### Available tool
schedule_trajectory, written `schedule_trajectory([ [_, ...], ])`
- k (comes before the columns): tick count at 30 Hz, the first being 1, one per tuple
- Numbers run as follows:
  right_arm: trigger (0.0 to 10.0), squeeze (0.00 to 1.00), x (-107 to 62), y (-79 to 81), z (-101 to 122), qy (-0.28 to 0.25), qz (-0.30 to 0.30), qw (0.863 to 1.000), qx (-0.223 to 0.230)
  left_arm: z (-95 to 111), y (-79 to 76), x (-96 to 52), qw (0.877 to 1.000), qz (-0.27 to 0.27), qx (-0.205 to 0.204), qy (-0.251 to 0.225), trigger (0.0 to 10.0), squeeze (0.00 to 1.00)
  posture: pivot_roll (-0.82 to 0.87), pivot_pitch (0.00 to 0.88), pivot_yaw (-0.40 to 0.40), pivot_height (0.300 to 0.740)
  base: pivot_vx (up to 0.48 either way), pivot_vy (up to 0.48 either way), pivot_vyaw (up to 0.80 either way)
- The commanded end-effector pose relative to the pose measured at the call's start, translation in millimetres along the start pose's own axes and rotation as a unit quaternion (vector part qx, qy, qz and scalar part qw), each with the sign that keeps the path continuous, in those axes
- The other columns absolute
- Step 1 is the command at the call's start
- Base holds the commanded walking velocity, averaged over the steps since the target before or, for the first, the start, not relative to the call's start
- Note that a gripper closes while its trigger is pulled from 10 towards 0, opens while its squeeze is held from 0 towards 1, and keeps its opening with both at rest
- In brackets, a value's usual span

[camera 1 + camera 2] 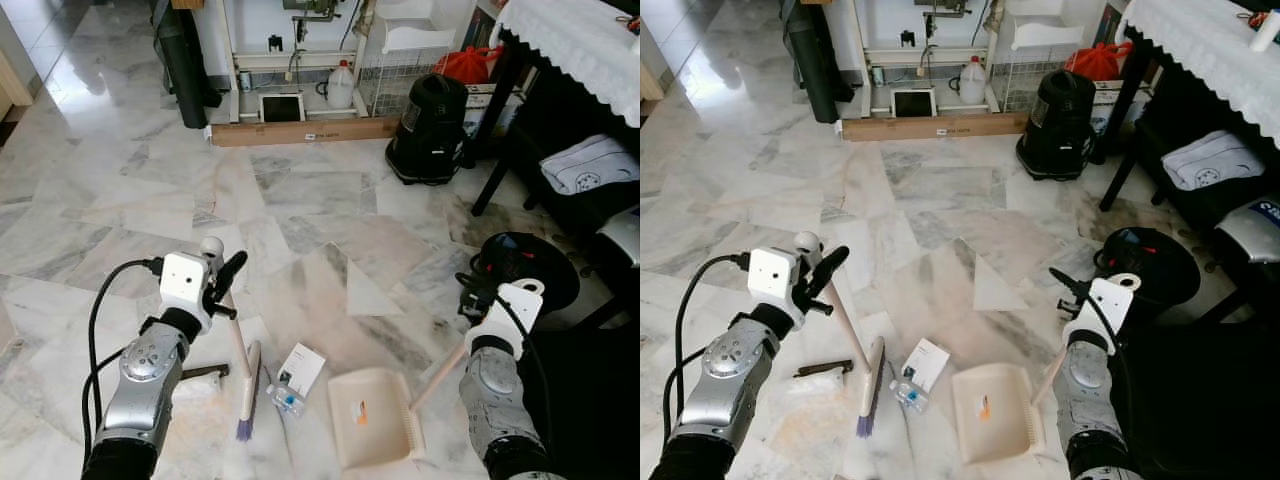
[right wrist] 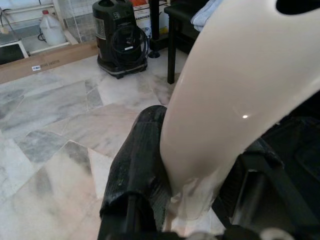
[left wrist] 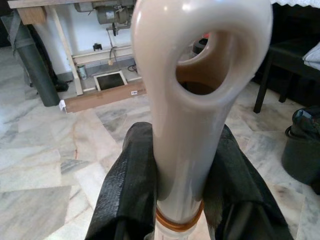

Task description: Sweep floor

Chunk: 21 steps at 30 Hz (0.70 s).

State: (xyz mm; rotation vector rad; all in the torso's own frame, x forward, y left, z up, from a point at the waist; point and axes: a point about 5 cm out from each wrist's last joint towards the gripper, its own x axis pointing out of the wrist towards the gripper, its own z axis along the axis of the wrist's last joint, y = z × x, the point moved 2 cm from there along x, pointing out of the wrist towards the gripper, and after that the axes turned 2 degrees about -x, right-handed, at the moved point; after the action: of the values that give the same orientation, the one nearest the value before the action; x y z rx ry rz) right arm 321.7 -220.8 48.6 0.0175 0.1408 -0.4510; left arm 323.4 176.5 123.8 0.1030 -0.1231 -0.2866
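My left gripper is shut on the cream handle of a small broom. Its bristle head rests on the marble floor just ahead of me. In the left wrist view the black fingers clamp the looped handle end. My right gripper is shut on the long handle of a cream dustpan, which lies flat on the floor right of the broom. Between them lie a white card box and a small clear bottle.
A dark flat scrap lies left of the broom head. A black vacuum cleaner and a long cardboard box stand at the back. A round black bin, a dark chair and a lace-covered table crowd the right.
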Motion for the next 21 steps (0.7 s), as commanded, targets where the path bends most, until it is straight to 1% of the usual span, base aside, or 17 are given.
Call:
schedule_trajectory([
  [1, 10.0, 0.0, -0.9, -2.3, -0.5, -0.003, -0.006, 1.0, 0.004, 8.5, -2.7, 3.8, 1.0, -0.011, 0.011, -0.017, 10.0, 0.0, -0.08, 0.105, -0.025, 0.74, 0.0, 0.0, 0.0],
  [3, 10.0, 0.0, -3.6, 0.7, -6.2, 0.007, 0.0, 1.0, 0.006, 8.1, -2.3, 3.6, 1.0, -0.01, 0.013, -0.016, 10.0, 0.0, -0.07, 0.104, -0.027, 0.74, 0.0, 0.0, 0.0],
  [6, 10.0, 0.0, -4.6, 1.1, -9.3, 0.013, 0.0, 1.0, 0.008, 8.1, -2.2, 3.6, 1.0, -0.01, 0.013, -0.016, 10.0, 0.0, -0.07, 0.104, -0.027, 0.74, 0.0, 0.0, 0.0],
  [7, 10.0, 0.0, -6.9, 0.7, -18.8, 0.036, -0.005, 0.999, 0.012, 7.8, -2.5, 3.6, 1.0, -0.01, 0.012, -0.016, 10.0, 0.0, -0.07, 0.104, -0.027, 0.74, 0.0, 0.0, 0.0],
  [10, 10.0, 0.0, -8.8, 0.1, -26.4, 0.053, -0.006, 0.999, 0.013, 6.7, -3.4, 3.5, 1.0, -0.01, 0.011, -0.014, 10.0, 0.0, -0.07, 0.101, -0.028, 0.74, 0.0, 0.0, 0.0],
  [18, 10.0, 0.0, -11.6, -1.3, -35.1, 0.069, -0.008, 0.998, 0.005, 5.3, -3.4, 3.0, 1.0, -0.011, 0.011, -0.011, 10.0, 0.0, -0.06, 0.098, -0.029, 0.74, 0.0, 0.0, 0.0],
  [21, 10.0, 0.0, -12.7, -0.7, -37.8, 0.075, -0.006, 0.997, 0.002, 0.5, -5.4, 2.4, 1.0, -0.022, 0.009, 0.003, 10.0, 0.0, -0.06, 0.095, -0.027, 0.74, 0.0, 0.0, 0.0],
])
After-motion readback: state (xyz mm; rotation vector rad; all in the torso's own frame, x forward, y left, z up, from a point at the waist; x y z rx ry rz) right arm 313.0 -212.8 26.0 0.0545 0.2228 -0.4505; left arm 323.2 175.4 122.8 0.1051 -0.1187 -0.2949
